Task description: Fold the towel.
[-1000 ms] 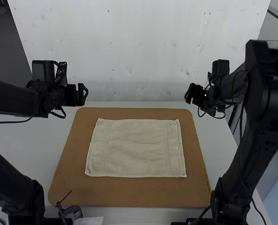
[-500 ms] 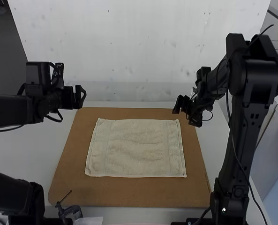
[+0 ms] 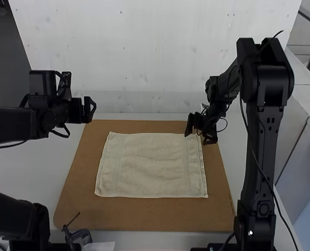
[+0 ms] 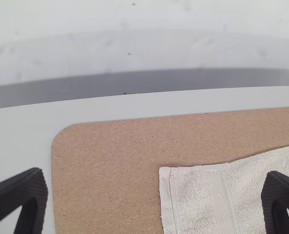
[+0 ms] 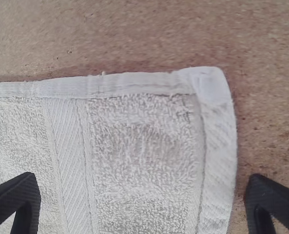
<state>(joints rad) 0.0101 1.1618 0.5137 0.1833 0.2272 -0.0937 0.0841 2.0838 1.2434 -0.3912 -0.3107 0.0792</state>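
Observation:
The cream towel (image 3: 152, 164) lies spread flat on the brown board, with slight wrinkles. My left gripper (image 3: 94, 109) hangs beyond the board's far left corner, open and holding nothing; in the left wrist view its fingers stand wide apart, the left gripper (image 4: 154, 200) facing a corner of the towel (image 4: 198, 200). At the towel's far right corner is my right gripper (image 3: 197, 137). The right wrist view shows the right gripper (image 5: 142, 197) open, one finger over the towel (image 5: 144, 156) and the other past its side hem, close above the board.
The brown board (image 3: 144, 217) lies on a white table (image 3: 19, 167), with a white wall (image 3: 155, 52) behind. A small dark clamp-like object (image 3: 77, 235) and a white paper (image 3: 100, 246) are at the near left edge.
The right arm has swung inward and its gripper has come left and down to the towel's far right corner. My left gripper has shifted slightly left. The towel has not moved.

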